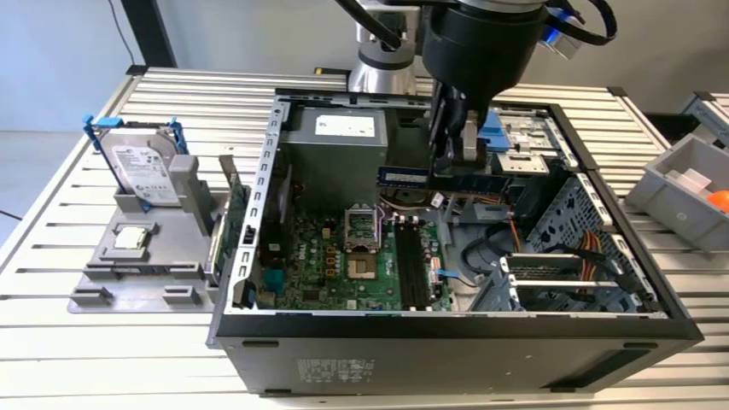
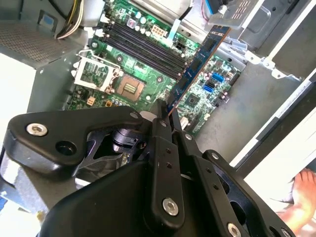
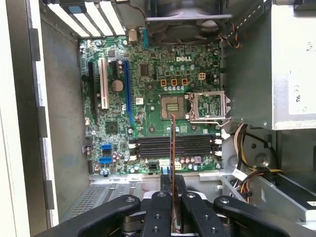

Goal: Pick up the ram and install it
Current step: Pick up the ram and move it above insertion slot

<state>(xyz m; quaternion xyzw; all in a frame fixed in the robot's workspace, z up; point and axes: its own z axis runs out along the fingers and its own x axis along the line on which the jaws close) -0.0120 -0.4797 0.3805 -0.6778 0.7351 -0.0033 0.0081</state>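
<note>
Slatted table (image 1: 171, 85), open PC case (image 1: 456, 342): your gripper (image 1: 459, 162) is clamped on the ram (image 1: 405, 176), held over the motherboard (image 3: 148, 98) (carry step, not seated). Seating likely needs its edge lined up with the memory slots (image 3: 197, 145).

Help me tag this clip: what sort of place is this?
Probably a robotics lab bench for computer assembly: an open computer case sits on a slotted metal table, a hard drive stands in a fixture, and the end effector grips the ram.
</note>
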